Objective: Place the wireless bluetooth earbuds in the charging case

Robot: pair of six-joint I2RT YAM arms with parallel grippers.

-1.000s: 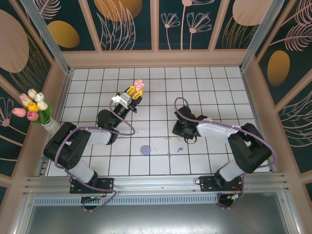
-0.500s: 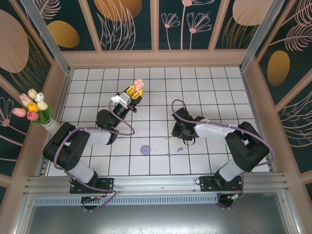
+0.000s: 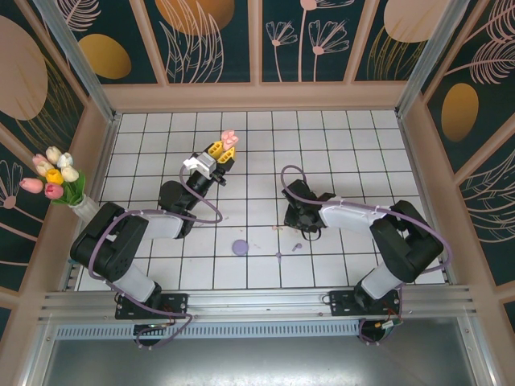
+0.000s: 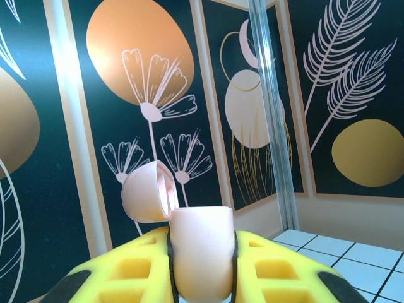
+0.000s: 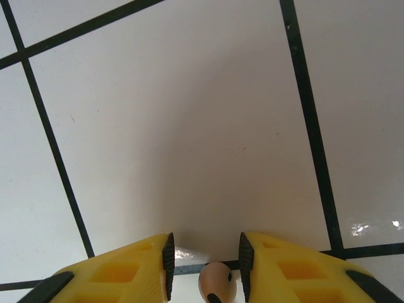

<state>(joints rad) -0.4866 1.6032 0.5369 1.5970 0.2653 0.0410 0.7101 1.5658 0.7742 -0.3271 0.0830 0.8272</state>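
Note:
My left gripper (image 4: 202, 265) is shut on the pale pink charging case (image 4: 201, 252) and holds it upright in the air with its lid (image 4: 146, 192) hinged open. From above, the case (image 3: 228, 141) sits past the left gripper (image 3: 220, 152), over the far tiles, a little left of the middle. My right gripper (image 5: 206, 265) points straight down at the floor, open. A pale pink earbud (image 5: 217, 283) lies between its pads, with a gap on each side. In the top view the right gripper (image 3: 294, 215) is low over the middle tiles. Two tiny purple earbuds (image 3: 278, 256) (image 3: 296, 247) lie on the floor nearer the bases.
A round purple disc (image 3: 240, 248) lies on the tiles left of the purple specks. A vase of tulips (image 3: 55, 178) stands at the left wall. Patterned panels and metal posts enclose the tiled floor (image 3: 354, 161) on three sides.
The right arm has crept slightly left over the floor and its jaws have narrowed a little. The left arm and the case have stayed still.

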